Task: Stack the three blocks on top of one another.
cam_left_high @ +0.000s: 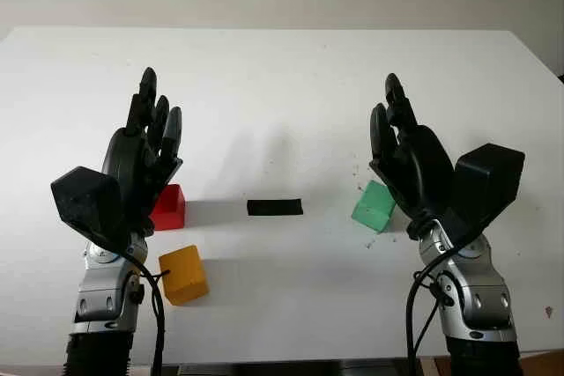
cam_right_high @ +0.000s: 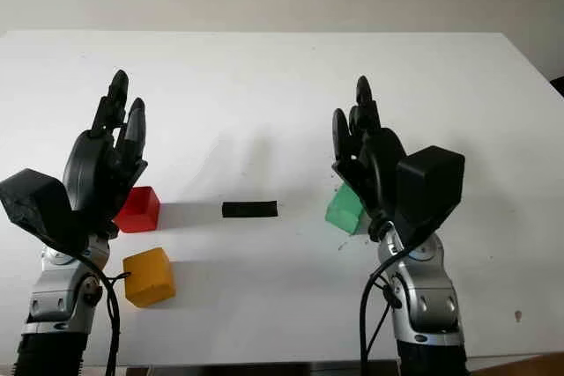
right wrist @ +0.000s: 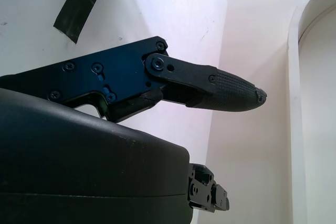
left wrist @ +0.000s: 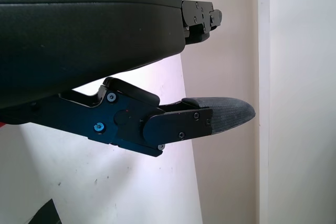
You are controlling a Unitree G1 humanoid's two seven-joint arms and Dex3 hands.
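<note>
Three blocks lie apart on the white table (cam_left_high: 282, 77). A red block (cam_left_high: 169, 207) sits at the left, partly behind my left hand (cam_left_high: 148, 134). A yellow block (cam_left_high: 183, 275) lies in front of it, nearer the front edge. A green block (cam_left_high: 374, 205) sits at the right, just beside my right hand (cam_left_high: 398, 134). Both hands are raised above the table, open and holding nothing. The left hand's fingers (left wrist: 210, 119) and the right hand's fingers (right wrist: 220, 90) are stretched out over the table.
A strip of black tape (cam_left_high: 275, 207) lies on the table between the red and green blocks, also visible as black tape (right wrist: 77, 6) from the right wrist. A pale wall stands behind the table's far edge.
</note>
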